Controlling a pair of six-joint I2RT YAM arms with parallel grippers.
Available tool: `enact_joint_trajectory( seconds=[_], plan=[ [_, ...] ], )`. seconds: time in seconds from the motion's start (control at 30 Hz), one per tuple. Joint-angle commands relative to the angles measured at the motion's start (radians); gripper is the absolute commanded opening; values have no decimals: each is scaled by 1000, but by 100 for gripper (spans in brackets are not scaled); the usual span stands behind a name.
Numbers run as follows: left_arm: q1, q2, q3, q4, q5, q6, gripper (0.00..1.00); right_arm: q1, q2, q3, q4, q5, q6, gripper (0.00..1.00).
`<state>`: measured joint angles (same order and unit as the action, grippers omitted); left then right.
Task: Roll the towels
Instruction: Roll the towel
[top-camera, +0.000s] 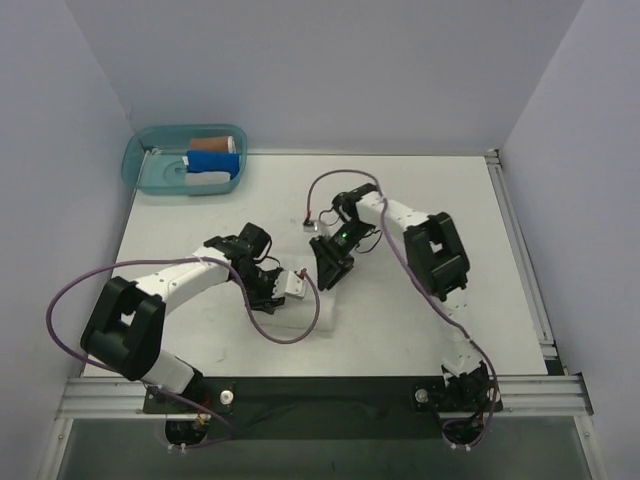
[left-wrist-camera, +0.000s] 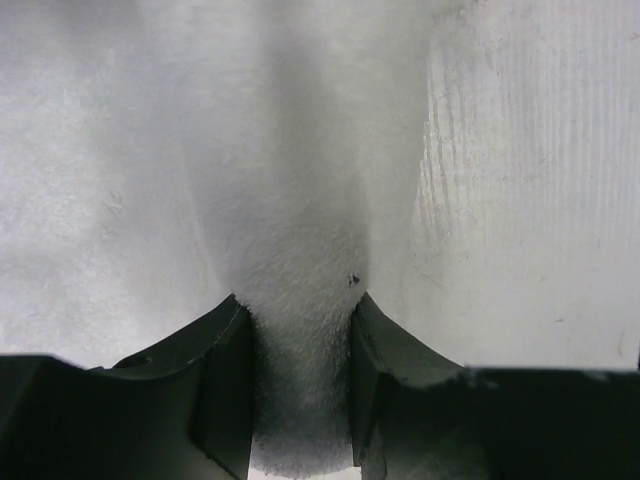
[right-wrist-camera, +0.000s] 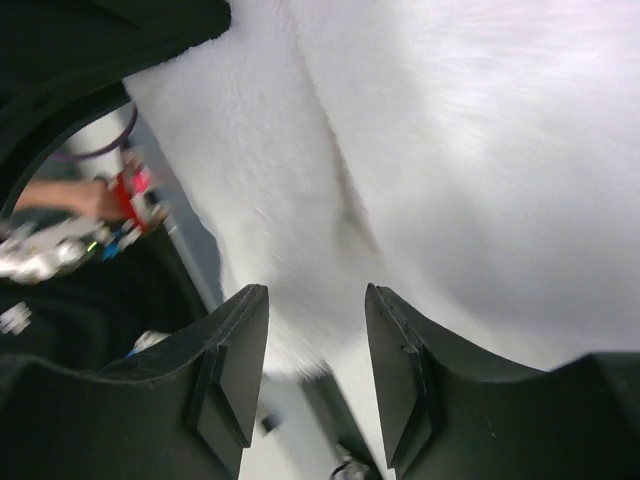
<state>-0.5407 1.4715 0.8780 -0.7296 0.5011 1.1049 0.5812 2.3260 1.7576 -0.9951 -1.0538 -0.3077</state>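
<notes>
white towel (top-camera: 303, 315) sat bunched up mid-tabletop (top-camera: 450, 190), just between the two arms, and imo it wasn't a tidy roll yet. left end effector (top-camera: 272, 287) was clamped on a raised fold of it, terry filling the gap between its jaws. right end effector (top-camera: 330, 268) had its jaws apart at the towel's edge, couldn't tell if it pinched anything. teal bin (top-camera: 135, 170) in the far left corner held rolled towels (top-camera: 212, 160) (brown, blue, white), so this one looked like what's left.
</notes>
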Motion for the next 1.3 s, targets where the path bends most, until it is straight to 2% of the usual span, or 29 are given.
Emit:
enact_joint_trajectory(
  seconds=[0.0, 0.07, 0.2, 0.37, 0.53, 0.67, 0.8, 0.9, 1.03, 1.13, 1.2, 1.23, 1.27],
  plan=[
    [33, 120, 10, -306, 2, 44, 8, -141, -242, -56, 171, 186, 44, 43],
    [63, 200, 44, -342, 14, 55, 11, -158, -356, -116, 191, 210, 30, 43],
    [137, 352, 211, -435, 57, 76, 14, -169, -549, -243, 222, 258, -10, 47],
    [191, 550, 406, -554, 88, 85, 21, -144, -798, -444, 331, 345, -19, 69],
    [200, 709, 593, -658, 83, 82, 24, 3, -934, -526, 391, 501, -90, 68],
    [203, 777, 671, -697, 93, 78, 24, 191, -936, -567, 444, 652, -133, 67],
    [208, 814, 711, -715, 102, 73, 25, 302, -863, -564, 536, 828, -175, 72],
    [208, 829, 723, -726, 106, 75, 26, 368, -798, -567, 614, 883, -228, 79],
    [212, 846, 728, -723, 106, 72, 32, 411, -708, -573, 693, 940, -275, 81],
    [222, 862, 739, -725, 117, 64, 35, 428, -650, -576, 724, 931, -294, 80],
    [231, 866, 743, -725, 120, 56, 36, 431, -622, -580, 724, 893, -294, 71],
    [234, 865, 743, -720, 122, 53, 37, 427, -597, -584, 724, 876, -295, 64],
    [237, 862, 742, -715, 122, 46, 37, 425, -585, -589, 721, 864, -295, 40]
  ],
)
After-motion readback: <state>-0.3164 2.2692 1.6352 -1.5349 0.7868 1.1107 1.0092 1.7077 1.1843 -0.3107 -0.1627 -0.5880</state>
